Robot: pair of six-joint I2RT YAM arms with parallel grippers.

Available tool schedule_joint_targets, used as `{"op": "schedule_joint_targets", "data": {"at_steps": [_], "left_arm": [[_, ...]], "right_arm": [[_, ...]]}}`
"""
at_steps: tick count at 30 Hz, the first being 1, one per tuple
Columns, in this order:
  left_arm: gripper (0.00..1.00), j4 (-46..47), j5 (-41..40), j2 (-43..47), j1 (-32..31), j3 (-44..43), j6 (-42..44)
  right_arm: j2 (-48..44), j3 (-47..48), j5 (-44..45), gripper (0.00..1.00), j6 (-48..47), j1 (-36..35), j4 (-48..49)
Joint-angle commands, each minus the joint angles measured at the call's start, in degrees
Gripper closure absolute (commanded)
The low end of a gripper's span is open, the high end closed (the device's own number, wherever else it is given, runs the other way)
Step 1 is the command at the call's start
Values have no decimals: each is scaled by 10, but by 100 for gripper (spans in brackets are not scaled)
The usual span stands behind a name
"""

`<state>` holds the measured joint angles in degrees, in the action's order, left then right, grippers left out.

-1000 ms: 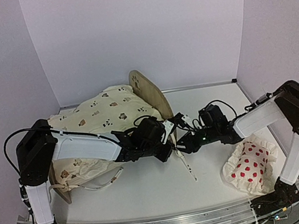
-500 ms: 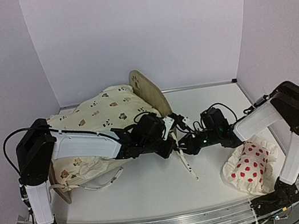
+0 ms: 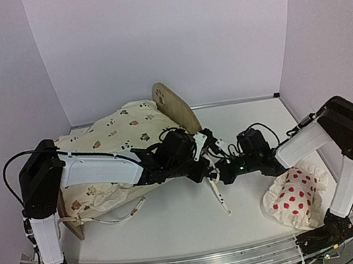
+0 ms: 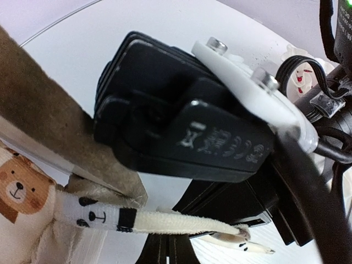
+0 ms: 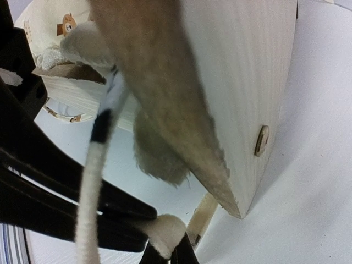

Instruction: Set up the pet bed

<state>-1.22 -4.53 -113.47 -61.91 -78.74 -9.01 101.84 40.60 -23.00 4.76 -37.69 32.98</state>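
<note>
The pet bed lies at the left, its rounded plywood end board (image 3: 173, 107) with a paw cutout standing up. Its pale side also shows in the right wrist view (image 5: 247, 82). The cream animal-print cushion (image 3: 129, 133) is heaped on it. A cream tie strap (image 4: 165, 223) runs from the cushion to the bed's near right corner, and its loose end (image 3: 219, 196) hangs onto the table. My left gripper (image 3: 200, 167) and right gripper (image 3: 220, 171) meet at that corner. The right gripper (image 5: 168, 250) is shut on the strap's fuzzy part (image 5: 162, 228). The left gripper (image 4: 165, 245) looks shut on the strap too.
The red-dotted white pillow (image 3: 297, 196) lies at the right front, beside the right arm's base. The bed's other end board (image 3: 69, 222) sticks out at the left front. White walls close in the table at the back and on both sides.
Both grippers have stayed together at the bed's corner. The left one has shifted slightly away and to the right, and the right arm has stayed at about the same height. The hanging strap end has barely moved.
</note>
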Motion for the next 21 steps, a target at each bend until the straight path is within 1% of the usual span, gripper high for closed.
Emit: {"op": "schedule_joint_targets", "data": {"at_steps": [1,3,4,5,9,11,12,14,17,21], "left_arm": [[100,10,6,6,1,-7,-6],[97,1,6,11,1,-2,-7],[92,-1,6,15,1,3,-7],[85,-1,8,19,1,9,-8],[46,-11,2,43,-6,39,-18],[36,-13,-12,53,-16,58,-20],[33,-16,-19,55,-21,64,-21],[29,-26,-29,54,-33,69,-24],[28,-34,-41,44,-51,67,-33],[28,-10,-43,34,-68,72,-51]], "right_arm": [[-3,-8,22,100,12,-4,16],[-7,-11,39,100,21,-4,15],[-9,-13,49,100,29,-4,15],[-12,-15,59,100,40,-4,14],[-15,-20,74,100,88,-4,7],[-13,-22,69,100,111,-4,6],[-13,-24,68,100,122,-4,6],[-14,-27,67,100,140,-4,6],[-21,-28,81,100,169,-4,6],[-46,-30,91,100,219,-4,7]]}}
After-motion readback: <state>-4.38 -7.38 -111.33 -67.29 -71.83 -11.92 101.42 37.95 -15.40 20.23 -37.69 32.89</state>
